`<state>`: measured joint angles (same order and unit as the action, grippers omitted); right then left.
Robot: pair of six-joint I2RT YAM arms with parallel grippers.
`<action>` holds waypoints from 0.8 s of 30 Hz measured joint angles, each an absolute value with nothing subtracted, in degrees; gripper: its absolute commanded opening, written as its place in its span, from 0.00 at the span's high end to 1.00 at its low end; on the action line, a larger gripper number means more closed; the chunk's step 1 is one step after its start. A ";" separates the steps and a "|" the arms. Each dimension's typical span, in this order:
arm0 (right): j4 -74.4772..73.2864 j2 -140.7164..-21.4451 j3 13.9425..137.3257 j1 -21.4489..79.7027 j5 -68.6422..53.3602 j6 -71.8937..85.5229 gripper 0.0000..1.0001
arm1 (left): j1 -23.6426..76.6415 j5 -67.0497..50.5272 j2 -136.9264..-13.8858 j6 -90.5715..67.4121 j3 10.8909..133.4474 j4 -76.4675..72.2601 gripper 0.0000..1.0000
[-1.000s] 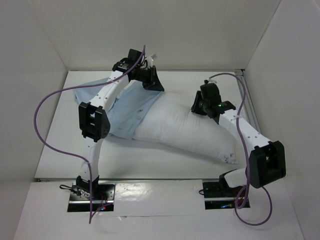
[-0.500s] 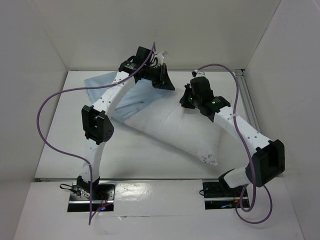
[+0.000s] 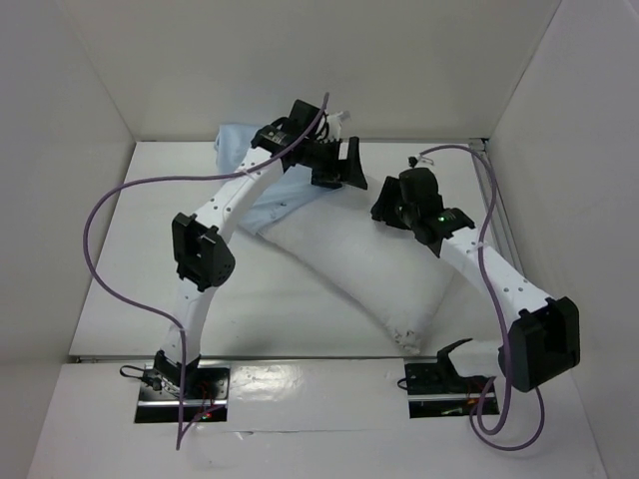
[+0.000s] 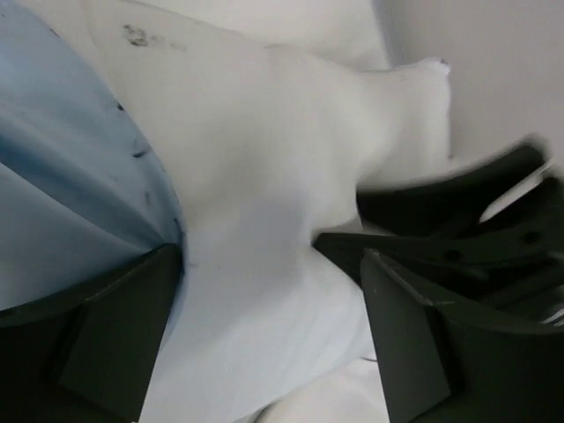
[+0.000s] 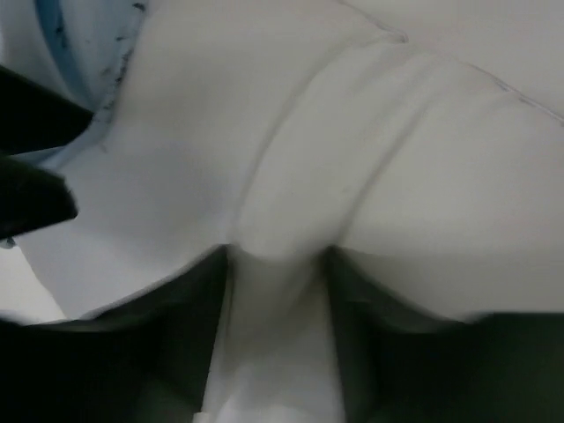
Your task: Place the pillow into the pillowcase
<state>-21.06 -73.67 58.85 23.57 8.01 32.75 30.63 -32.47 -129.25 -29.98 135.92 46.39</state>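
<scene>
The plump white pillow (image 3: 349,269) lies diagonally on the table, from the back middle down to the front right. The light blue pillowcase (image 3: 240,150) is bunched against the back wall and reaches under the pillow's far end. My left gripper (image 3: 349,168) hovers at that far end. Its jaws stand wide open around the pillow (image 4: 264,176), with the pillowcase (image 4: 62,176) by the left finger. My right gripper (image 3: 387,205) is close beside it. A ridge of the pillow (image 5: 397,159) lies loose between its fingers (image 5: 176,344).
White walls close in the table at the back (image 3: 319,70), left and right. Purple cables (image 3: 100,220) loop off both arms. The two gripper heads are only a short gap apart at the back middle.
My left arm has shifted the pillow's far end a little to the right, so it lies steeper. The pillowcase has bunched against the back wall. My left jaws have opened and my right jaws have widened.
</scene>
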 measured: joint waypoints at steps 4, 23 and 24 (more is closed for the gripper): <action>-23.24 -75.99 64.10 21.21 7.38 29.08 0.00 | 30.63 -24.49 -123.15 -27.14 132.70 48.71 0.00; -29.43 -89.21 89.36 32.38 11.03 15.29 0.00 | 23.07 6.83 -72.12 -32.03 54.83 29.74 0.06; -29.85 -89.76 89.36 32.84 10.70 15.16 0.00 | 22.83 7.25 -71.53 -32.73 51.75 28.29 0.06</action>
